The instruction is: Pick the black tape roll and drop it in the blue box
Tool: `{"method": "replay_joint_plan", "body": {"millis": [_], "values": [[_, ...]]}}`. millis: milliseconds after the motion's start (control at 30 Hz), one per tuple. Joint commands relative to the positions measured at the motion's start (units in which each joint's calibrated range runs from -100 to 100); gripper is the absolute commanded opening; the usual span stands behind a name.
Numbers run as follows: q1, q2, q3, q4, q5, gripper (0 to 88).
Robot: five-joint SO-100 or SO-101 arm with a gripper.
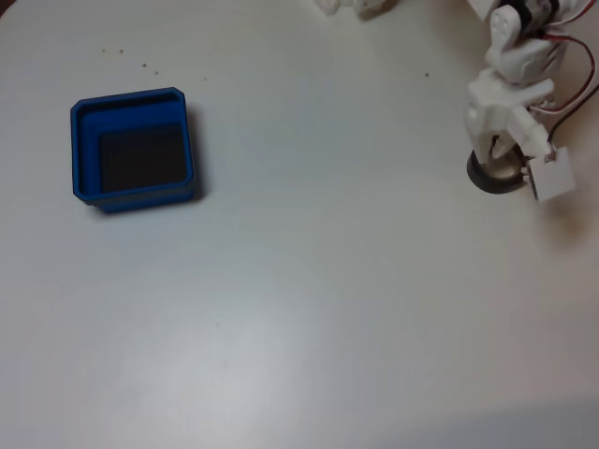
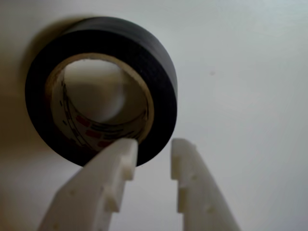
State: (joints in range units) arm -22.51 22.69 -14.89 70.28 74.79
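Your white arm reaches down from the top right of the fixed view with its end effector [image 1: 498, 161] pointed at the counter, and in the wrist view its two white fingers [image 2: 185, 166] stand slightly parted, gripping nothing.

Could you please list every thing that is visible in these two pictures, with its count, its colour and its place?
black tape roll: one, black with a pale beige core, lying flat on the table at the right in the fixed view, under the gripper.
blue box: one, bright blue with a dark floor, at the left in the fixed view, nothing inside.
table: one, white, under everything.
small white objects: partly cut off at the top edge in the fixed view; kind unclear.
gripper: one, white, at the roll's rim, one fingertip over the wall, narrow gap.
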Motion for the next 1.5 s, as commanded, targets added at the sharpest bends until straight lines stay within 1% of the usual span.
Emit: {"method": "replay_joint_plan", "body": {"millis": [0, 667, 733, 900, 967, 1233, 1467], "values": [[1.56, -0.03, -4.70, 0.68, -0.28, 1.8], [2.24, 0.13, -3.89, 2.00, -0.46, 2.1], [2.24, 0.13, -3.89, 2.00, -0.46, 4.0], [2.24, 0.22, -3.89, 2.00, -0.46, 14.8], [2.34, 0.22, -3.62, 2.08, -0.46, 17.1], [2.34, 0.38, -3.44, 2.08, -0.46, 17.7], [2.63, 4.48, -3.44, 2.08, -0.46, 17.7]]}}
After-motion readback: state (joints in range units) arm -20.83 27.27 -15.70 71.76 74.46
